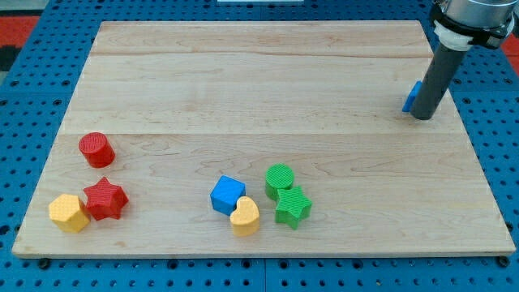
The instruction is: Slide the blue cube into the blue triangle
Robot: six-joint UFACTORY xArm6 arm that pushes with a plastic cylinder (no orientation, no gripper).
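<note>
The blue cube (227, 195) sits near the view's bottom centre, touching a yellow heart (245, 216). The blue triangle (412, 96) lies at the view's right, mostly hidden behind my rod. My tip (422, 118) rests on the board right beside the blue triangle, just to its right and below it, far from the blue cube.
A green cylinder (279, 178) and a green star (293, 206) stand right of the blue cube. A red cylinder (96, 149), a red star (105, 199) and a yellow hexagon (68, 212) are at the view's bottom left. The wooden board (259, 73) ends near the rod.
</note>
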